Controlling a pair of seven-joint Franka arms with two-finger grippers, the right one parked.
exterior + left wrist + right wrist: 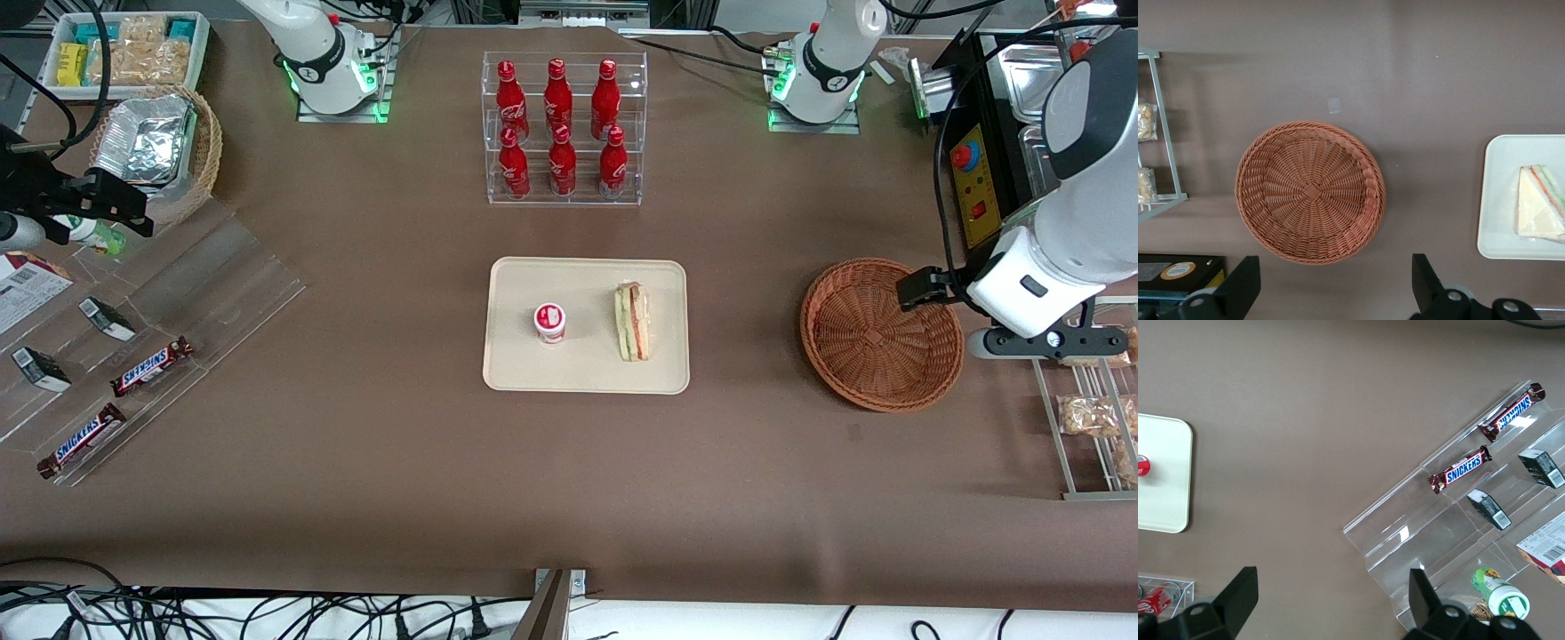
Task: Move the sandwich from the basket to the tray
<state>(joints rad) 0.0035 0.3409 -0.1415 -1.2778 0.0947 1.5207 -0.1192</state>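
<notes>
The brown bench (569, 480) is seen carrying every item. Nearest the front camera among the task's things, the cream tray (516, 369) lies at mid-bench. The sandwich (633, 322) is laid on the tray, on its side, toward the working arm's end, with a small red-and-white lidded cup (550, 323) set well apart from it on the same tray. The reddish-brown basket (880, 334) is found toward the working arm's end, with nothing in it. The hand (1331, 283) is held above the basket's edge, its fingers (1238, 287) spread wide and gripping nothing. Farther back, red bottles (558, 129) are stood in a clear rack.
</notes>
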